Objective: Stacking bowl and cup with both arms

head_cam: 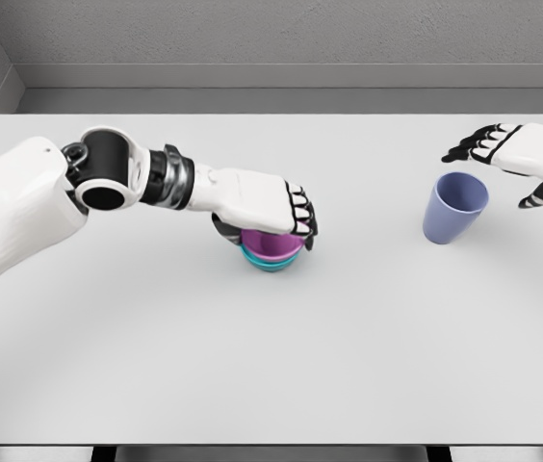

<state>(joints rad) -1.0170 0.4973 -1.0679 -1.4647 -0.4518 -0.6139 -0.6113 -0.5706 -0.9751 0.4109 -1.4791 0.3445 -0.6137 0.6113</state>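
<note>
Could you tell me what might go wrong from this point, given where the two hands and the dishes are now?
1. The left hand covers the purple bowl, nested in a teal bowl; lifting may drag only the upper one or shift both.
2. The right hand is open beside the blue cup, not gripping; a sideways approach could tip the upright cup.

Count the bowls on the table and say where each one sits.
2: a purple bowl nested in a teal bowl, left of centre under the left robot hand, which covers the stack; more could be hidden. The blue cup stands apart at right.
</note>
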